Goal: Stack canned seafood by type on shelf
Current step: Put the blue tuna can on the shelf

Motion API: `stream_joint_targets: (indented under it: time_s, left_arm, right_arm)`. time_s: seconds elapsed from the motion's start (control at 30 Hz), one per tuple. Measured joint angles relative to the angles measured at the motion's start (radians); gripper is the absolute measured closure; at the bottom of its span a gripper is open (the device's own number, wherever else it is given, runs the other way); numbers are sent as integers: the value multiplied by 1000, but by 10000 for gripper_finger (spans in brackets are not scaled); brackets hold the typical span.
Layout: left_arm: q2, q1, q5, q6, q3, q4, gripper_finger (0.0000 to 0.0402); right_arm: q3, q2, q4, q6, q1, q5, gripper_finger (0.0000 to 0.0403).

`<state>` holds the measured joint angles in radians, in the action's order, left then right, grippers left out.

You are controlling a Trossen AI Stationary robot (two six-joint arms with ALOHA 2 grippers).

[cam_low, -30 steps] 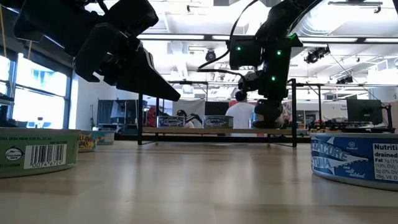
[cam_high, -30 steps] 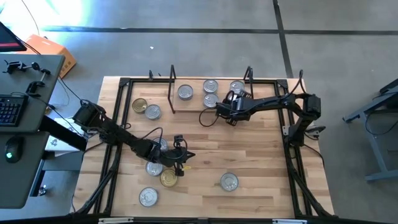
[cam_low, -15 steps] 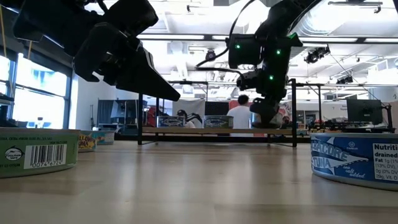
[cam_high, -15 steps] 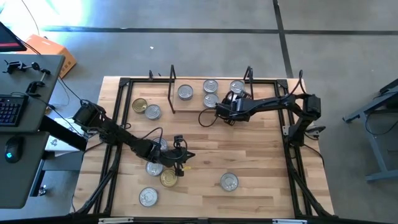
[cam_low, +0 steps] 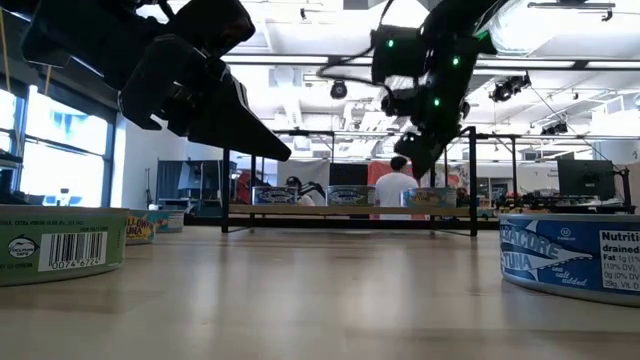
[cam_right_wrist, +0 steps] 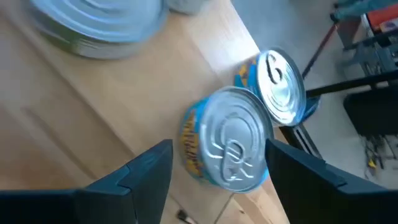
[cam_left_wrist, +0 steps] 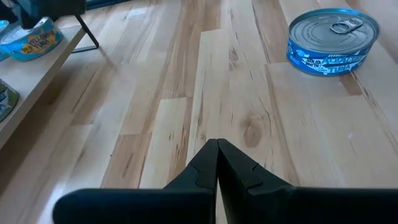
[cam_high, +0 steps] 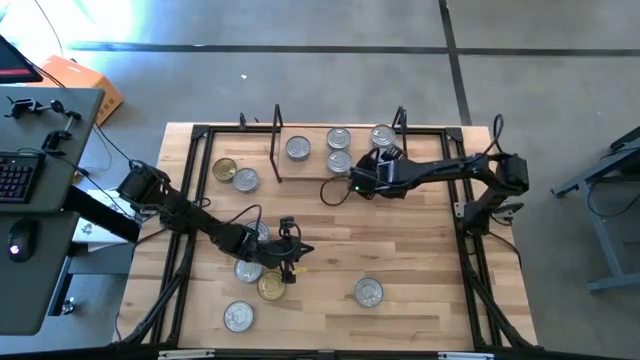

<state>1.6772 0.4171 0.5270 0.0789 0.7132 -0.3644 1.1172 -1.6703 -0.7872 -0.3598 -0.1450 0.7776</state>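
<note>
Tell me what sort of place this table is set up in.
Probably a robotics lab or workshop in a large open-plan hall. The high view shows a bare concrete floor and a desk with a keyboard beside the table; the low view shows ceiling strip lights and a person among monitors.

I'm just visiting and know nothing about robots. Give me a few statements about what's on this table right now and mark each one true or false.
1. The right gripper is open and holds nothing. True.
2. The left gripper is wide open. False: its fingers are pressed together.
3. Several tins already sit on the shelf. True: four show there, among them a silver-lidded tin.
4. The left gripper is holding a tin. False: it is shut on nothing, near a gold-lidded tin.
5. A blue-labelled tin lies on the tabletop ahead of the left gripper. True.
</note>
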Motion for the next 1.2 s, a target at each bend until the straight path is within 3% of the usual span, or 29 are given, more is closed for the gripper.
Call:
stream_joint_targets:
  time_s: [0.17,0.33,0.67,0.87,0.93,1.1,1.2]
  left_arm:
    - [0,3,0,22,0,0,401]
    - [0,19,0,22,0,1,401]
    - [0,30,0,22,0,0,401]
    - [0,32,-6,16,0,-23,401]
    - [0,32,-18,12,0,-32,401]
    - [0,32,-21,-10,0,-55,401]
    - [0,32,-22,-8,0,-57,401]
  right_arm:
    - [0,10,33,-34,113,2,155]
    - [0,10,73,-100,297,3,155]
    - [0,0,211,-362,751,44,155]
    - [0,-35,310,-522,889,67,155]
    - [0,-43,329,-578,907,-18,155]
    - [0,-65,322,-731,927,-459,155]
    - [0,-91,252,-818,944,-525,155]
